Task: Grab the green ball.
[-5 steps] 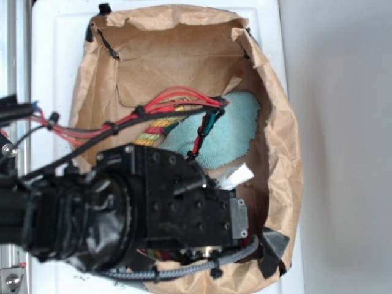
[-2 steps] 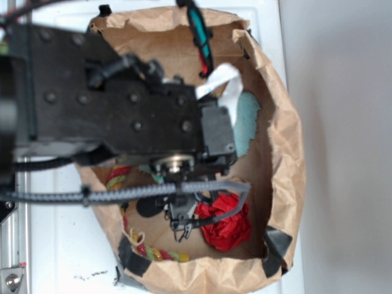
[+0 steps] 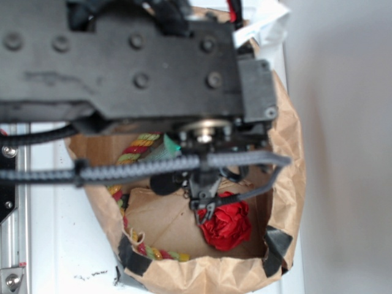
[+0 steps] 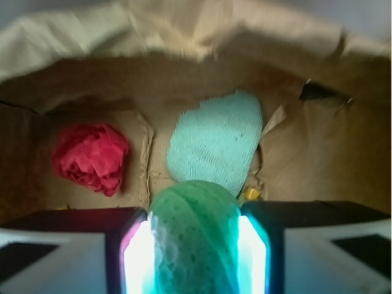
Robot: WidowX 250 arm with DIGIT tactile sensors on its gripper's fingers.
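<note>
My end effector [image 4: 195, 245] is clamped on the green ball [image 4: 195, 236], which sits squeezed between my two lit fingers [image 4: 136, 254] above the floor of the brown paper bag [image 4: 318, 153]. Below lie the red fabric flower [image 4: 92, 156] to one side and the pale teal cloth [image 4: 217, 141] just beyond the ball.

No legible text, label, brand, number or sign appeared in either view. The arm [image 3: 128, 61], the paper bag [image 3: 288, 184] and the items inside it bore no readable markings.
</note>
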